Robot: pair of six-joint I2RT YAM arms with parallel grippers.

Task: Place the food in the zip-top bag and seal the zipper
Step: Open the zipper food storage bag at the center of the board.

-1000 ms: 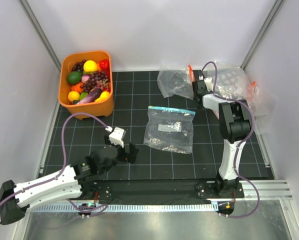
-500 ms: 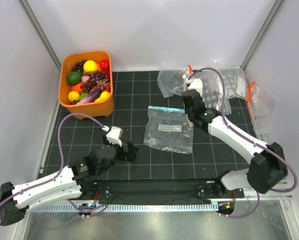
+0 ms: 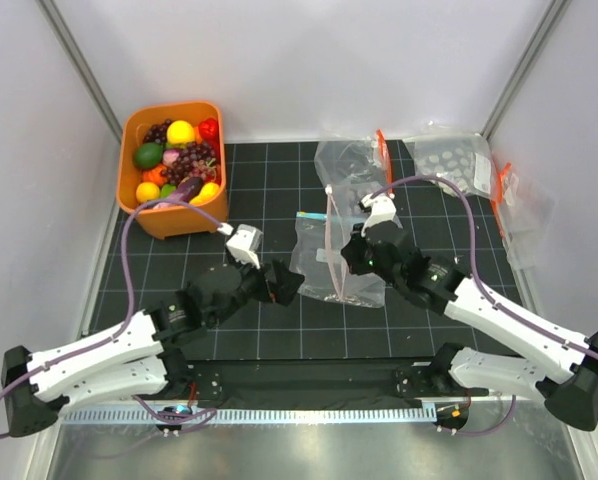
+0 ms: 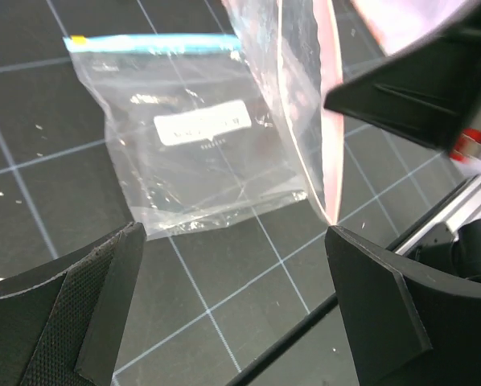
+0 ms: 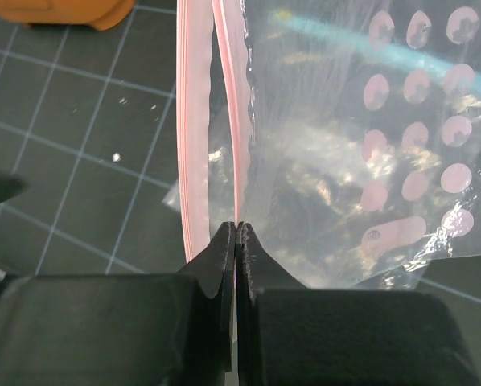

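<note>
My right gripper (image 3: 347, 262) (image 5: 236, 229) is shut on the pink zipper (image 5: 194, 121) of the clear zip-top bag (image 5: 329, 161), holding it up edge-on over mid-table. The bag's mouth gapes slightly, and pale dots show on its film. In the top view the zipper (image 3: 331, 230) runs away from the grip. My left gripper (image 3: 284, 283) (image 4: 234, 233) stands open just left of the hanging bag (image 4: 301, 96), with only mat between its fingers. The food (image 3: 179, 160) lies piled in the orange tub (image 3: 129, 130) at the far left.
A clear bag with a blue strip and white label (image 4: 200, 153) (image 3: 314, 240) lies flat under the held bag. Another clear bag (image 3: 349, 165) and a dotted one (image 3: 459, 155) lie at the far right. White walls enclose the black gridded mat (image 3: 239, 200).
My right arm swung from the far right to mid-table, carrying the bag by its zipper. My left arm reached forward and right toward it, still open.
</note>
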